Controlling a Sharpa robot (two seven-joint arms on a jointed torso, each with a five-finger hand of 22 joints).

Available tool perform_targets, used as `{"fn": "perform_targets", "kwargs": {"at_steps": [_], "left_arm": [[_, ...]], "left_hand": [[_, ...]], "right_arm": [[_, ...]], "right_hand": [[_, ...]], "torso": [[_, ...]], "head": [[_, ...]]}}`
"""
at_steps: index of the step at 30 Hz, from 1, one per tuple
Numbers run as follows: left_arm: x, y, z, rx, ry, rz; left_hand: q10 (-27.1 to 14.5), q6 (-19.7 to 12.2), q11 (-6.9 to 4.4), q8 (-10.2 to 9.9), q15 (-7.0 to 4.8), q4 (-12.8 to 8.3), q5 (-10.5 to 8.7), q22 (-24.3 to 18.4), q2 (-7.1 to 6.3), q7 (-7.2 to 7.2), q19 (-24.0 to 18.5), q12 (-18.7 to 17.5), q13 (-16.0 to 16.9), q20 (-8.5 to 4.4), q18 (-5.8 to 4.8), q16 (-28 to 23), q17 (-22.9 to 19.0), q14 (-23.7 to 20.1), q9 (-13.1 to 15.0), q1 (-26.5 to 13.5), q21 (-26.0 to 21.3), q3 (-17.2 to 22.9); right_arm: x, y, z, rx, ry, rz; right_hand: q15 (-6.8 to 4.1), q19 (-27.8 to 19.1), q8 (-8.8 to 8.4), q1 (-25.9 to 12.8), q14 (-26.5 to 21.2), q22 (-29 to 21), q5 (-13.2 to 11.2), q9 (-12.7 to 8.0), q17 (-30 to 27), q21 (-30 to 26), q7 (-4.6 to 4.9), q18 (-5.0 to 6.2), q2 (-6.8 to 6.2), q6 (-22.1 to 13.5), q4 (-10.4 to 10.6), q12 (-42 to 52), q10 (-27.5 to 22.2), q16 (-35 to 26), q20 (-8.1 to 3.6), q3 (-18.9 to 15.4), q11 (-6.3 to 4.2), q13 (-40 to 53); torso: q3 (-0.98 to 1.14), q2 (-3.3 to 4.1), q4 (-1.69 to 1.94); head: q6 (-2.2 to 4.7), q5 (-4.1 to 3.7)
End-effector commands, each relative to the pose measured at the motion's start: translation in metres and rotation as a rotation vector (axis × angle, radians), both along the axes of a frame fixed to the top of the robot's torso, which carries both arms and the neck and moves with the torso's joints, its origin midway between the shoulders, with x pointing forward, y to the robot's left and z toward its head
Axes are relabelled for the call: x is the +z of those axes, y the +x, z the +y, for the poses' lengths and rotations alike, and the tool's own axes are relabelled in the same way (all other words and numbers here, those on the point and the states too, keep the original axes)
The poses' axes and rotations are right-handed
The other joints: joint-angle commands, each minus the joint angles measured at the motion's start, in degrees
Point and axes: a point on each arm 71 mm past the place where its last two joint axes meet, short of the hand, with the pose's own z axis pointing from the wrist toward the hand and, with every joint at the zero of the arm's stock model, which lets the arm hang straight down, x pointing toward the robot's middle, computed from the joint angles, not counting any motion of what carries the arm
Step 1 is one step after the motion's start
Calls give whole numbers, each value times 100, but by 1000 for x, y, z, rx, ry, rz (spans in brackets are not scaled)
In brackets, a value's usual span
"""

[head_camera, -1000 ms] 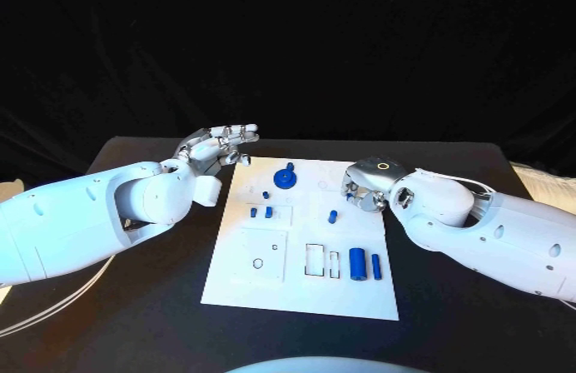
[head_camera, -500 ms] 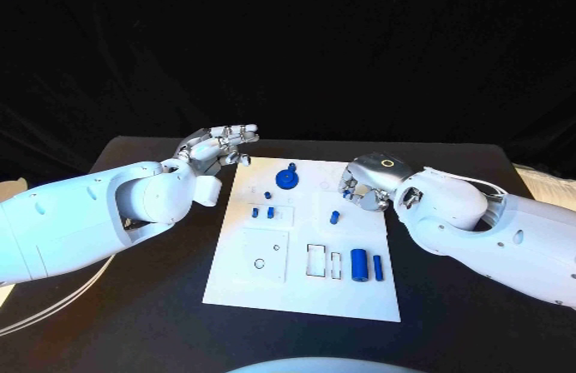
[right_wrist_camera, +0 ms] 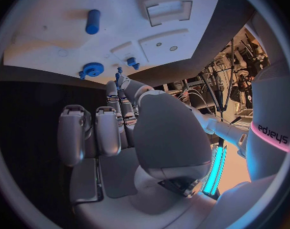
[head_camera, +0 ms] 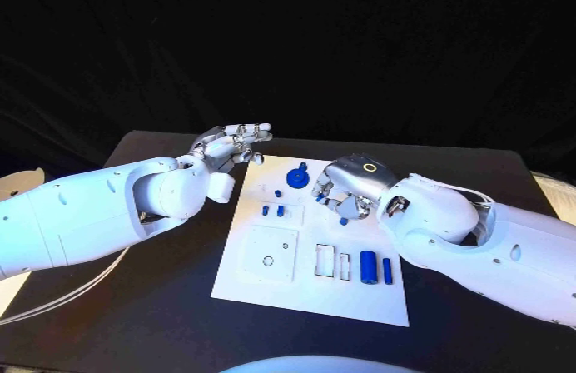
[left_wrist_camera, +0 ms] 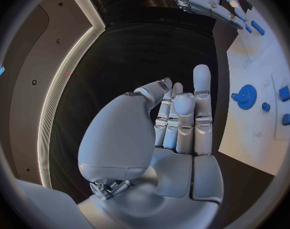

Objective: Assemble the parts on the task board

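Fingers [head_camera: 240,131] of the left hand [head_camera: 225,146] stand spread and empty just off the task board [head_camera: 276,285]'s far corner. Right hand [head_camera: 342,186] hovers over the board's middle with fingers curled; whether they pinch a part, I cannot tell. Near the board's right edge lies the large blue cylinder [head_camera: 369,267], long axis running near to far; likely light, stiff and smooth, best gripped across its middle.
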Motion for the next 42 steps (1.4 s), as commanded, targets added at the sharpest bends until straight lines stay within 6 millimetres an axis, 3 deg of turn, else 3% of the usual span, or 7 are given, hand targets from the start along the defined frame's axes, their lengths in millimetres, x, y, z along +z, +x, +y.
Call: {"fn": "perform_targets", "kwargs": {"at_steps": [1, 3, 11, 15, 32, 42], "left_arm": [[2, 0, -4, -15, -10, -18], [2, 0, -6, -17, -11, -18], [2, -1, -14, -36, -13, -23], [2, -1, -17, -43, -13, -24], [2, 0, -20, -55, -15, -20], [1, 0, -21, -56, -14, -19]], "left_hand": [[-39, -14, 0, 27, 4, -32, 33, -8, 45, 12, -46, 19, 4, -11, 63, -29, -5, -33, -8, 15, -35, 8], [-39, -14, 0, 27, 4, -32, 33, -8, 45, 12, -46, 19, 4, -11, 63, -29, -5, -33, -8, 15, -35, 8], [-37, -12, -1, 29, 4, -36, 34, -9, 46, 12, -46, 24, 5, -11, 63, -27, -4, -33, -8, 16, -36, 8], [-37, -12, -1, 29, 4, -36, 34, -9, 46, 12, -46, 24, 5, -11, 63, -27, -4, -33, -8, 16, -36, 8], [-37, -12, -1, 29, 4, -36, 34, -9, 46, 12, -46, 24, 5, -11, 63, -27, -4, -33, -8, 16, -36, 8], [-37, -12, -1, 29, 4, -36, 34, -9, 46, 12, -46, 24, 5, -11, 63, -27, -4, -33, -8, 16, -36, 8]], "right_arm": [[-10, -5, 10, 45, 5, 18], [-17, -7, 15, 57, 4, 37], [-40, -14, 28, 87, 3, 99], [-47, -18, 34, 101, 5, 121], [-61, -21, 42, 116, -18, 168], [-67, -24, 45, 127, -27, 187]], "right_hand": [[-17, 55, 9, -11, 329, 3, 19, 8, 1, 31, 40, 6, 39, -10, 8, 31, 122, 17, 1, 39, -82, 4], [-17, 55, 9, -11, 329, 3, 19, 8, 1, 31, 40, 6, 39, -10, 8, 31, 122, 17, 1, 39, -82, 4], [-14, 51, 2, -11, 329, -7, 19, 9, -1, 25, 46, 8, 40, -17, -4, 27, 117, 19, 1, 50, -78, -2], [-13, 49, -4, -7, 329, -11, 23, 10, -3, 23, 50, 9, 43, -23, -16, 25, 112, 19, 1, 64, -75, -8], [-9, 48, -14, 0, 328, -13, 31, 12, -13, 22, 58, 9, 52, -32, -41, 23, 107, 16, 3, 91, -70, -19], [-8, 46, -16, 1, 328, -17, 32, 13, -9, 20, 59, 10, 52, -34, -46, 22, 105, 20, 3, 95, -69, -21]], "torso": [[4, 4, 9], [1, 4, 3], [-8, 5, 38], [-5, 9, 32], [-6, 6, 45], [-11, 8, 35]], "head": [[-42, 106], [-69, 165], [-146, 241], [-166, 284], [-194, 298], [-212, 313]]}}
